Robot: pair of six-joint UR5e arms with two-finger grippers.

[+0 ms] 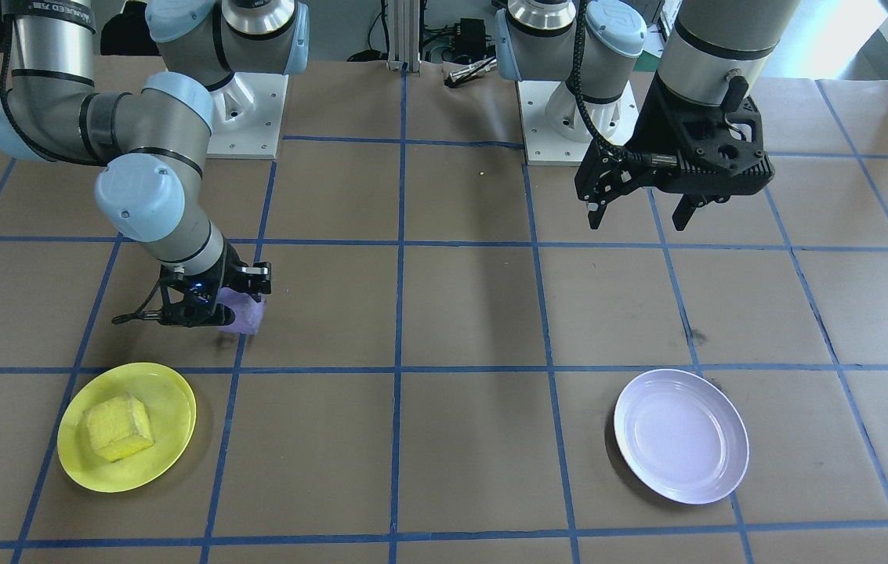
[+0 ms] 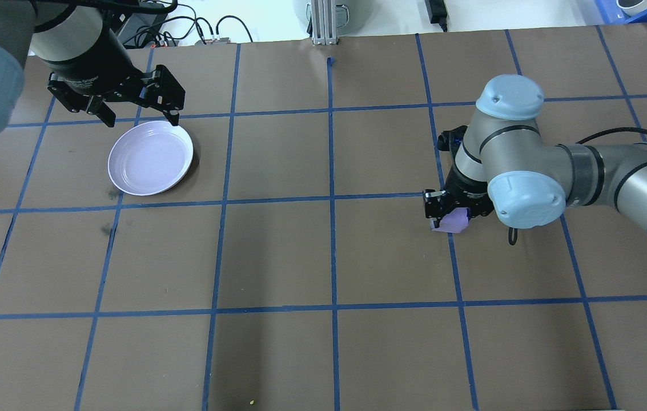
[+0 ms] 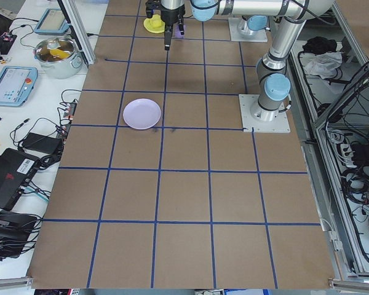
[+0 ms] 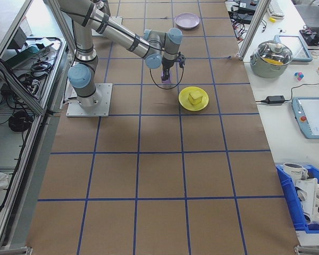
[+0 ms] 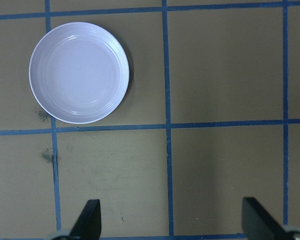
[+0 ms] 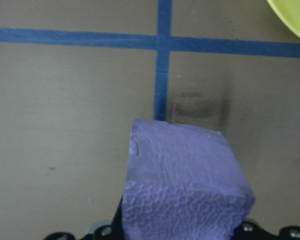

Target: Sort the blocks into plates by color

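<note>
My right gripper point(image 1: 226, 307) is shut on the purple block point(image 1: 248, 315), holding it low over the table just behind the yellow plate point(image 1: 171, 403). The right wrist view shows the purple block point(image 6: 185, 185) filling its lower middle, with the yellow plate's rim point(image 6: 295, 20) in the corner. The yellow block point(image 1: 118, 427) lies in the yellow plate. My left gripper point(image 1: 638, 215) hangs open and empty above the table. It is on the robot's side of the empty lavender plate point(image 1: 681, 436), which also appears in the left wrist view point(image 5: 79, 72).
Blue tape lines point(image 2: 332, 197) divide the brown table into squares. The two arm bases point(image 1: 244, 110) stand at the robot's edge. A side bench holds a lidded pot point(image 4: 271, 56), a tablet point(image 4: 313, 117) and a blue bin point(image 4: 305, 204).
</note>
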